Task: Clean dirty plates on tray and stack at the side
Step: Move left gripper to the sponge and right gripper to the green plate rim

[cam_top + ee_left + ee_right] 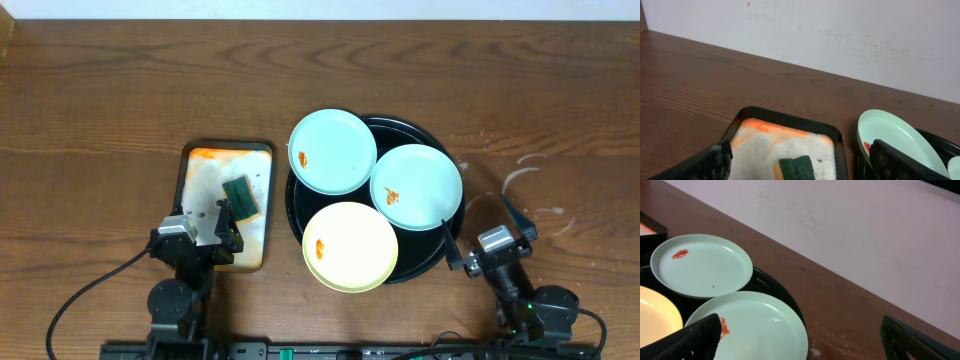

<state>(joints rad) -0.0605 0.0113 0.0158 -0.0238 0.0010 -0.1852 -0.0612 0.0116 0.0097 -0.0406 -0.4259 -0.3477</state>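
Observation:
Three plates lie on the round black tray point(432, 135): a pale blue plate point(333, 150) at the back left with a red smear, a second pale blue plate point(417, 187) at the right with an orange smear, and a pale yellow plate point(351, 246) at the front. My left gripper point(200, 228) is open and empty over the near end of the small soapy tray point(265, 200), just short of the green sponge point(240, 196). My right gripper point(485, 228) is open and empty by the black tray's right front rim. In the right wrist view the right blue plate point(765, 325) lies between my fingers.
The small rectangular tray point(790, 137) holds white foam with orange stains, and the green sponge point(796, 167) lies in it. White residue point(520, 180) marks the wood to the right of the black tray. Bare wooden tabletop point(100, 90) lies at the left and back.

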